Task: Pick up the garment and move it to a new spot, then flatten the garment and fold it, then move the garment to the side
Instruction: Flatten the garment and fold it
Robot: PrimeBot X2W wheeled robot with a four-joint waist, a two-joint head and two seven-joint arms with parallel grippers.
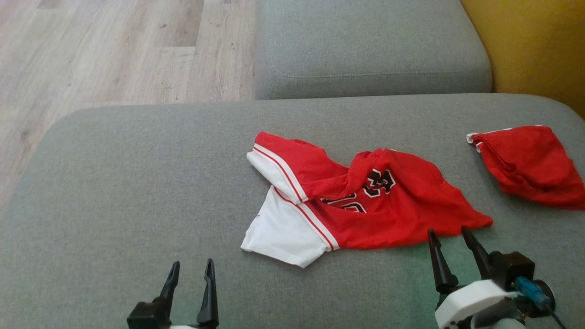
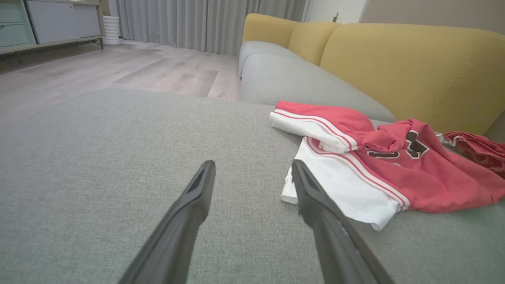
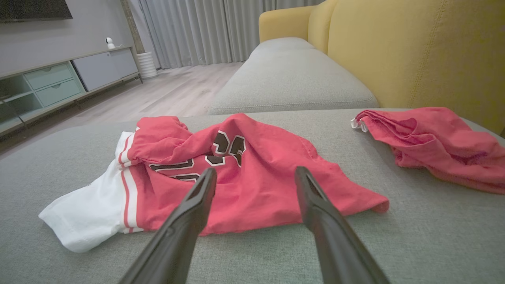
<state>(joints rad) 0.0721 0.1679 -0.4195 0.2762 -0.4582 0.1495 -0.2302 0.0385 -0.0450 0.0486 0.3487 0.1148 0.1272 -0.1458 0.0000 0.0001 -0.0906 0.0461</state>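
A crumpled red jersey garment (image 1: 388, 205) with white sleeves and dark numerals lies on the grey sofa seat (image 1: 137, 183), a little right of centre. It also shows in the left wrist view (image 2: 394, 165) and the right wrist view (image 3: 244, 177). My left gripper (image 1: 192, 267) stands open at the lower left, well short of the white sleeve, nothing between its fingers (image 2: 197, 197). My right gripper (image 1: 450, 233) is open too, its fingertips just in front of the garment's near red hem (image 3: 256, 173).
A second red garment (image 1: 530, 164) lies bunched at the right edge of the seat. A neighbouring grey cushion (image 1: 365, 50) and the yellow backrest (image 1: 539, 45) lie beyond. Wooden floor (image 1: 91, 55) is at the far left, past the seat's edge.
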